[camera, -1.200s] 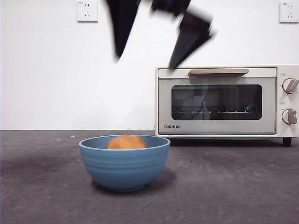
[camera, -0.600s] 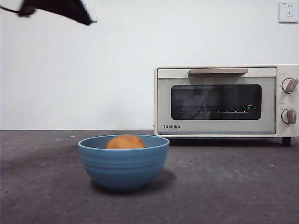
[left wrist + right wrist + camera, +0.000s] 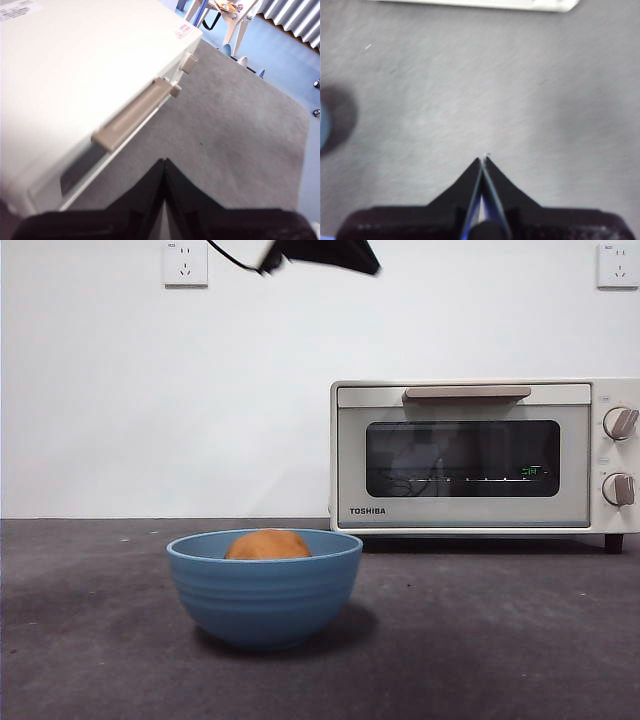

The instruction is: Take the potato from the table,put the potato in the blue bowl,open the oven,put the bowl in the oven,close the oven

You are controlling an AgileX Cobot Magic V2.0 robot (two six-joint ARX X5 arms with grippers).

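The orange-brown potato point(image 3: 268, 544) lies inside the blue bowl point(image 3: 264, 590), which stands on the dark grey table point(image 3: 500, 640) at front centre. Behind it to the right sits the cream oven point(image 3: 470, 455), door shut, with its beige handle point(image 3: 467, 393) along the top. My left gripper point(image 3: 164, 161) is shut and empty, hovering above the oven point(image 3: 75, 65) close to its handle point(image 3: 132, 115). A dark arm tip point(image 3: 320, 252) shows at the front view's top edge. My right gripper point(image 3: 483, 159) is shut and empty over bare table point(image 3: 495, 90), with the bowl's rim point(image 3: 323, 122) at the picture's edge.
Two knobs point(image 3: 620, 455) sit on the oven's right side. White wall with two sockets point(image 3: 186, 262) stands behind. Beyond the table's edge in the left wrist view are blue floor and furniture legs point(image 3: 225, 20).
The dark arm tip moved from the top left corner to the top centre, toward the oven. A second s ago one arm hung over the bowl. Bowl, potato and oven have not moved.
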